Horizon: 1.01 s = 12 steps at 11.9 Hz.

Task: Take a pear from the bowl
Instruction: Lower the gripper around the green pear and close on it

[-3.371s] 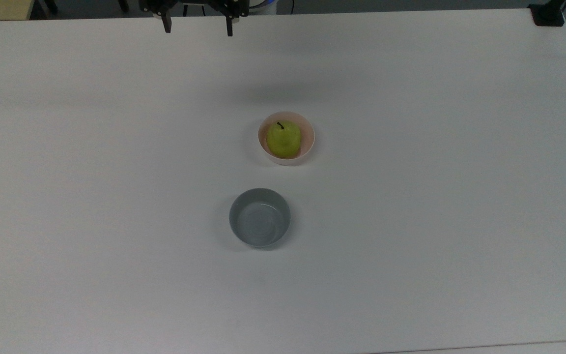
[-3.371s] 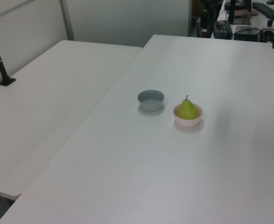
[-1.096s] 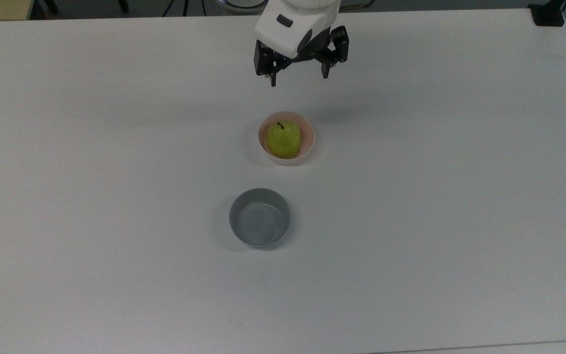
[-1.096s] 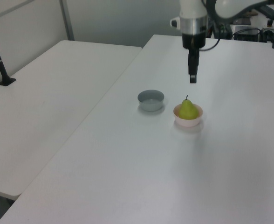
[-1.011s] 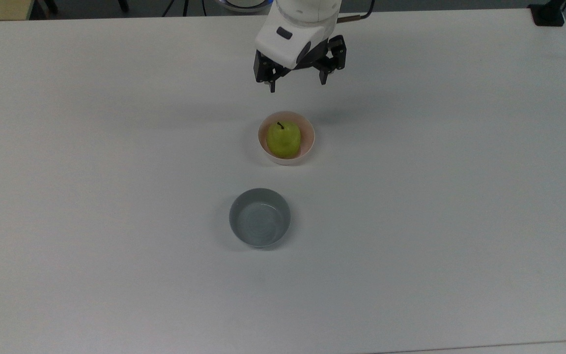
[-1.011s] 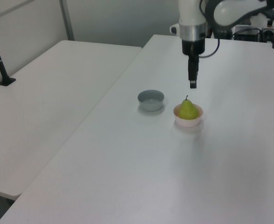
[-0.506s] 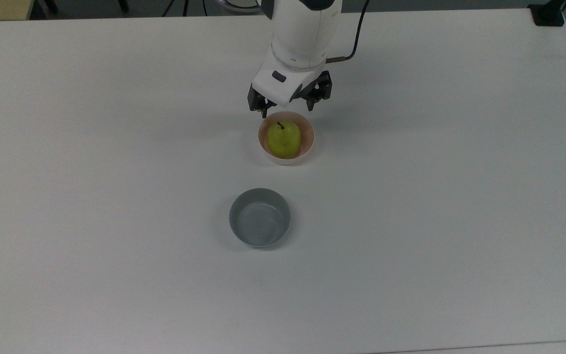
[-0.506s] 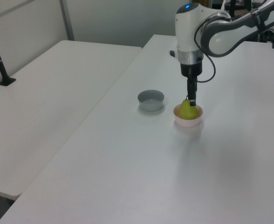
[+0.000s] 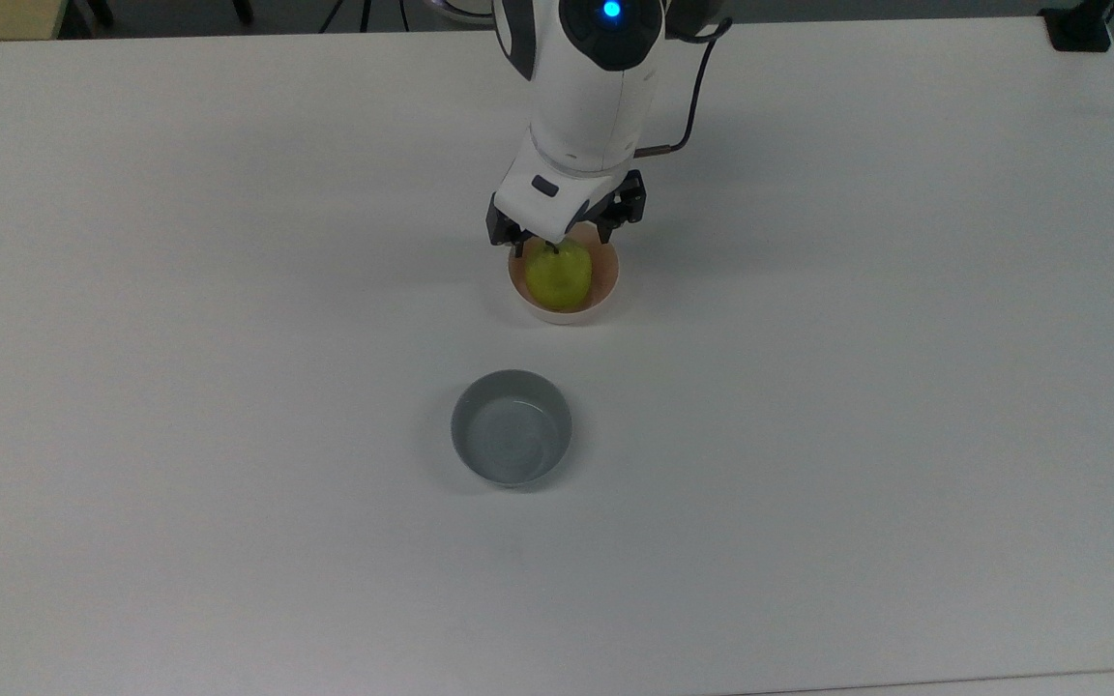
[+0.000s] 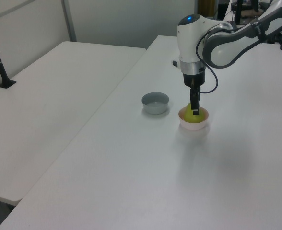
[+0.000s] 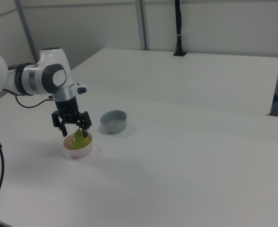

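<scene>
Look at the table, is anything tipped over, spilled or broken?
No, nothing stands out. The pear sits in the pink bowl, the grey bowl stands upright and apart from it, and the open pincer is down around the pear. The white table shows no spill.

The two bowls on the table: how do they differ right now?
Colour: the pink bowl is pale pink with a whitish outer wall; the grey bowl is grey all over.
Contents: the pink bowl holds the pear; the grey bowl holds nothing.
Robot: the open tool straddles the pear over the pink bowl; the grey bowl stands apart from it, untouched.
Shared: both are small, round, upright, of similar size, on the white table.
</scene>
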Each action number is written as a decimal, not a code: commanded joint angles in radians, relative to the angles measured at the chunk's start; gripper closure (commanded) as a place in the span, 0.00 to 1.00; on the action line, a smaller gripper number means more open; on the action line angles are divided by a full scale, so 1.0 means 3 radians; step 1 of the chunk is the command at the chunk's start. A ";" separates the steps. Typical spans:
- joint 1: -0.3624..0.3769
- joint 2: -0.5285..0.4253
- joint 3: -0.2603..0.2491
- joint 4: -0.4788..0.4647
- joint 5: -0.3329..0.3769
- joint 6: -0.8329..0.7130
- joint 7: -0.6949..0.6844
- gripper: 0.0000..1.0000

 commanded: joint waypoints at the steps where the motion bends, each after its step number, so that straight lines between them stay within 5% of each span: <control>1: 0.0016 0.0016 -0.0025 -0.0046 -0.0057 0.0139 0.0036 0.03; 9: 0.0021 0.0093 -0.0025 -0.0041 -0.0118 0.0210 0.0036 0.18; 12: 0.0021 0.0093 -0.0025 -0.0041 -0.0128 0.0210 0.0036 0.41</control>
